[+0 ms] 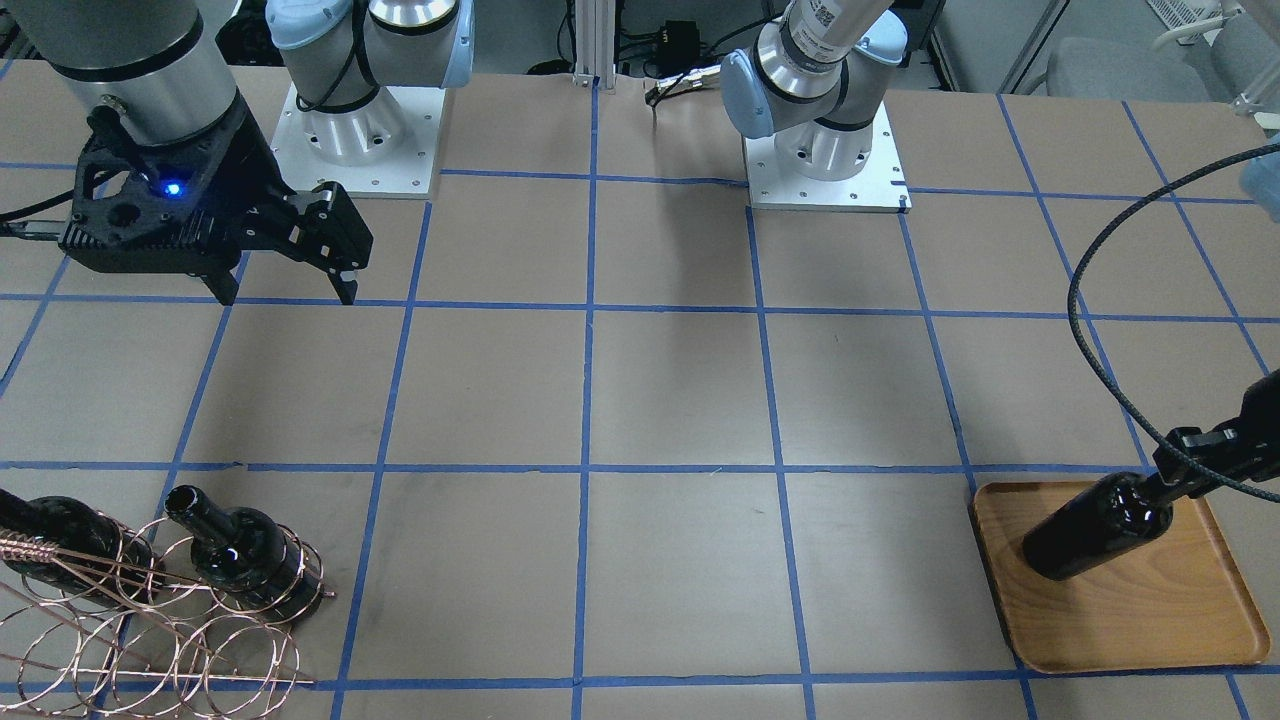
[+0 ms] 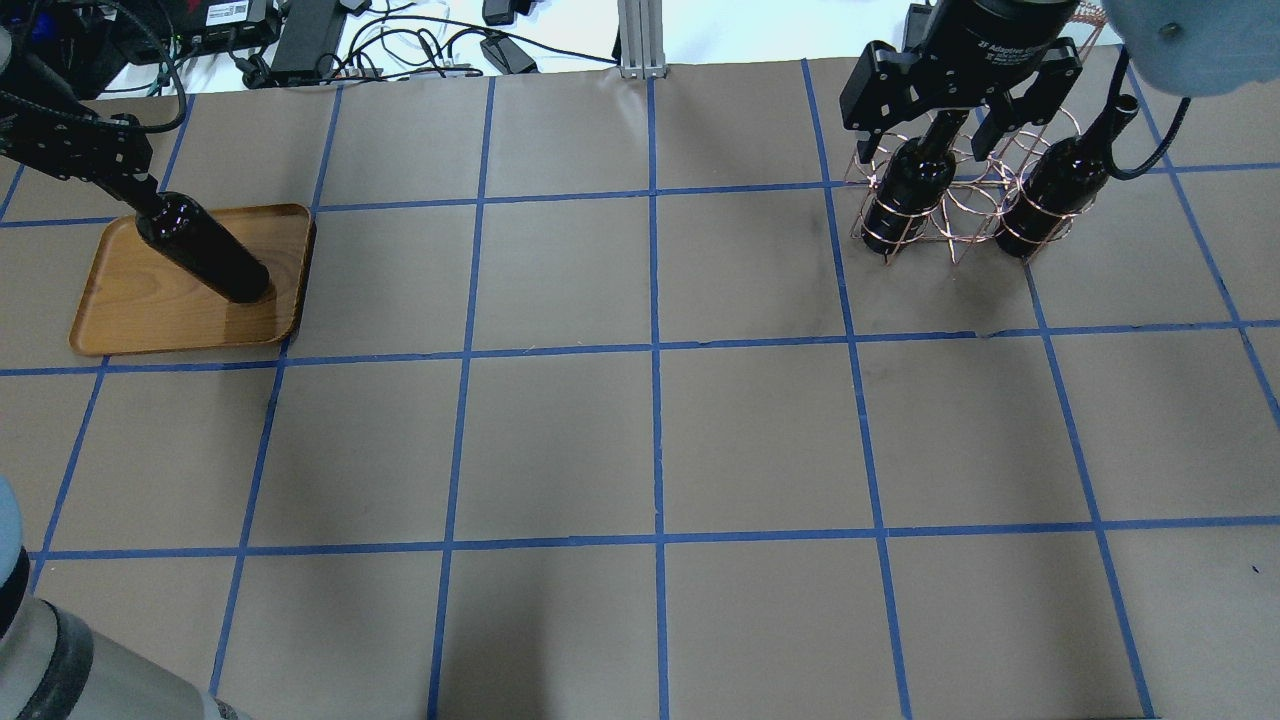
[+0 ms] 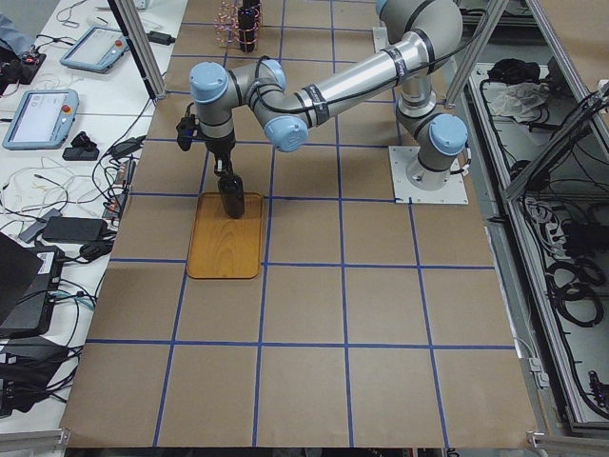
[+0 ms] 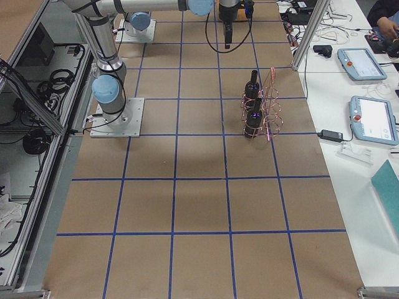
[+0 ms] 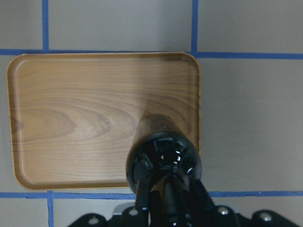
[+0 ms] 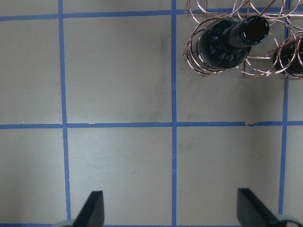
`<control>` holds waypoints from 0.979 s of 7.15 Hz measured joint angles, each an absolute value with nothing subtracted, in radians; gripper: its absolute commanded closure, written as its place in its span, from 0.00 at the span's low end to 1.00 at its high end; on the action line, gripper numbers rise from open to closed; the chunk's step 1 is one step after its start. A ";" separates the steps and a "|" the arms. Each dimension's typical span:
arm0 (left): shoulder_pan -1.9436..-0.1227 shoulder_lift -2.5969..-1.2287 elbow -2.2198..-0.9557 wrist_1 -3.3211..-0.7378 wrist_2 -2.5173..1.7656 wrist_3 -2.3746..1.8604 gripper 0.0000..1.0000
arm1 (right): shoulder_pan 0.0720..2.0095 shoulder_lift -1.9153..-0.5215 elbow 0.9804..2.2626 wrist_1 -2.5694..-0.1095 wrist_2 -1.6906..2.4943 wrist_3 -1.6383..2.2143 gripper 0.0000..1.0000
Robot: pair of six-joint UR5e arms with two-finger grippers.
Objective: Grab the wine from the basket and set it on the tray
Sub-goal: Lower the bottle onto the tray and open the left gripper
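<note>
In the overhead view the tray (image 2: 130, 315) lies on the surface (image 2: 650, 440) at the upper left of the frame, and the wine (image 2: 205, 250) stands upright over its right-hand part. The left hand (image 2: 143, 195) is closed on the bottle's neck, a finger on either side, as the left wrist view shows at the bottom middle of its frame (image 5: 165, 208). There the wine (image 5: 163, 158) is over the tray's (image 5: 71, 118) lower right corner, close to the rim. I cannot tell whether its base touches the wood or hangs just above it.

The basket (image 2: 958, 215) sits at the upper right of the overhead frame, well apart from the tray. It holds a second bottle (image 2: 905, 195) and a third bottle (image 2: 1050, 195), each upright inside a wire loop with its neck up.

The right hand (image 1: 288, 296) hangs high above the surface at the upper left of the front-facing frame. Its fingers are spread wide and grip nothing. In the right wrist view they sit at the bottom edge (image 6: 173, 210) over bare surface, and the basket (image 6: 255, 66) is in the upper right corner
</note>
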State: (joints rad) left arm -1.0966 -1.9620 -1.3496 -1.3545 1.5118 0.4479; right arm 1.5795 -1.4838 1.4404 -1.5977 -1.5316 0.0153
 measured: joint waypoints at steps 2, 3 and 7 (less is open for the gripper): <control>-1.092 -1.962 -1.351 -1.355 1.512 0.448 0.24 | 1.579 -1.487 1.440 -1.592 -1.573 0.013 0.00; -1.091 -1.961 -1.352 -1.355 1.511 0.448 0.18 | 1.579 -1.487 1.441 -1.591 -1.587 0.010 0.00; -1.108 -1.897 -1.345 -1.396 1.515 0.448 0.11 | 1.579 -1.488 1.442 -1.592 -1.592 0.008 0.00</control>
State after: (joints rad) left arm -1.1080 -1.8972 -1.3450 -1.3958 1.5152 0.4476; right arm 1.5794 -1.4880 1.4419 -1.5916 -1.5923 0.0077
